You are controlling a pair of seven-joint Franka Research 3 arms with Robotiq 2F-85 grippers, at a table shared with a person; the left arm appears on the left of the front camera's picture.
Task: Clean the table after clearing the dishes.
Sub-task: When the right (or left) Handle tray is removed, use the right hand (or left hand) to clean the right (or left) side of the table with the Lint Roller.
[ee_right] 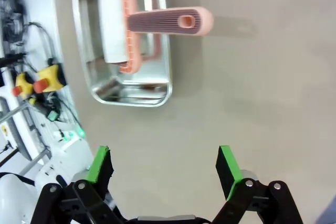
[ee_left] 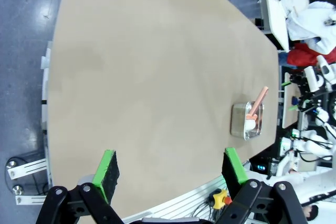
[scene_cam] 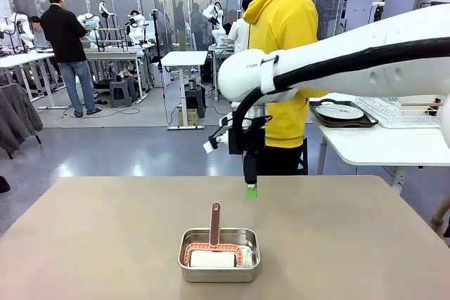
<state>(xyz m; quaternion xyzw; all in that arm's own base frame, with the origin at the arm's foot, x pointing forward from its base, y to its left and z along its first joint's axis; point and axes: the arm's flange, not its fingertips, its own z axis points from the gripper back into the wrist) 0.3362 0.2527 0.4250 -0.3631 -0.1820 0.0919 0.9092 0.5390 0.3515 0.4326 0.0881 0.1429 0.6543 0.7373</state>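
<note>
Steel pan (scene_cam: 219,272) with roller (scene_cam: 213,249): its handle (ee_right: 168,21) lies twelve o'clock from my right gripper (ee_right: 164,157), running nine-to-three; jaws wide, empty. Left gripper (ee_left: 170,162) open, empty, farther.

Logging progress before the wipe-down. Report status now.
Left tool open, above the table edge. Right tool open, hovering beside the roller in the steel pan. A plate on its tray sits on the side table. Person at far side.
</note>
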